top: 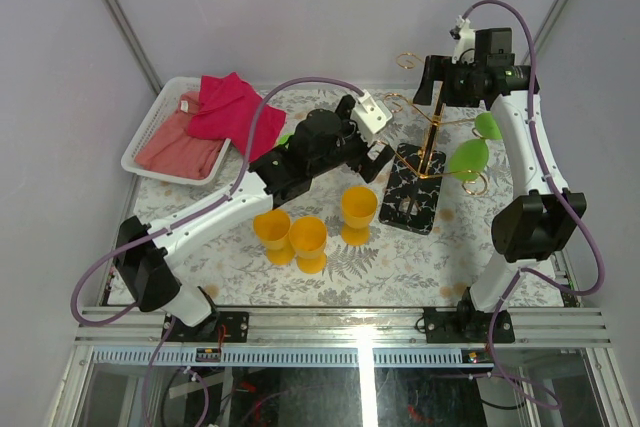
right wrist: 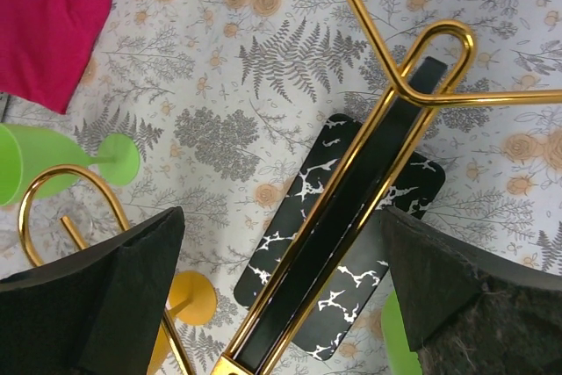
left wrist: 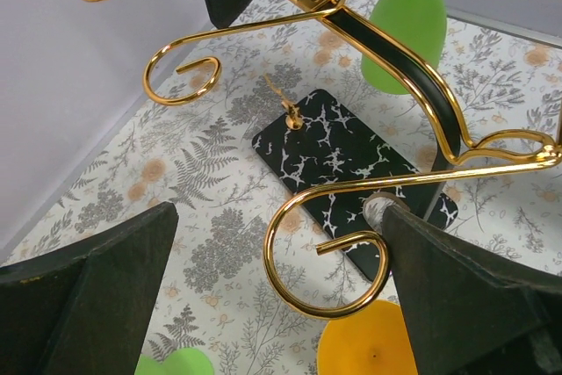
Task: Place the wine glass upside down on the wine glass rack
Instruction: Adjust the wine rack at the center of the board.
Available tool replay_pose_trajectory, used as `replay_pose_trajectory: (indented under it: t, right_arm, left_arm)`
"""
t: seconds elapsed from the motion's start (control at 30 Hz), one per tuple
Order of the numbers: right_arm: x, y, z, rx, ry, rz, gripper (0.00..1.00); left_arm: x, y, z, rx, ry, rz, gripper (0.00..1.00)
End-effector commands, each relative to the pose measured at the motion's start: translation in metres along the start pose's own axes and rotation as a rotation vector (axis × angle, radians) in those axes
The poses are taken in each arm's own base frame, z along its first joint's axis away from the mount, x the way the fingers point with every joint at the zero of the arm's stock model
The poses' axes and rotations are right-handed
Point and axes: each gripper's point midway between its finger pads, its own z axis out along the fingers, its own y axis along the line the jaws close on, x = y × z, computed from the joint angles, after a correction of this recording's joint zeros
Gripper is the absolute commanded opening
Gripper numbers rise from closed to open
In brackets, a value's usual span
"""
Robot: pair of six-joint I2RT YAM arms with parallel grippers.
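The wine glass rack (top: 437,135) has a gold pole, curled gold arms and a black white-veined base (top: 413,192). Two green wine glasses (top: 468,158) hang upside down on its right side. Another green glass (right wrist: 35,160) stands on the table to the left of the rack. Three yellow goblets (top: 309,242) stand in front. My left gripper (top: 378,154) is open and empty beside the rack, with a gold curl (left wrist: 325,261) between its jaws. My right gripper (top: 433,77) is open above the rack, its jaws either side of the pole (right wrist: 351,208) without touching.
A white tray (top: 143,143) with pink and red cloths sits at the back left. The enclosure's white walls stand close behind the rack. The rack's curled arms (left wrist: 180,68) reach out around both grippers.
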Motion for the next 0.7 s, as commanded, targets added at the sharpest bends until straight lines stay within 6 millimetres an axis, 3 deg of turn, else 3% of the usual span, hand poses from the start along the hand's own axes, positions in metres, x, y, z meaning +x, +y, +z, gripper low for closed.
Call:
replay_pose_trajectory:
  t: [0.0,0.67]
  right_arm:
    - [-0.009,0.023,-0.008,-0.081,-0.034,0.002,1.00]
    - [-0.005,0.055,0.018,-0.183,0.019,-0.019,1.00]
  left_arm:
    - [-0.007,0.023,-0.006,-0.106,-0.023,0.036,1.00]
    - [0.002,0.039,-0.025,-0.205,0.010,0.052,1.00]
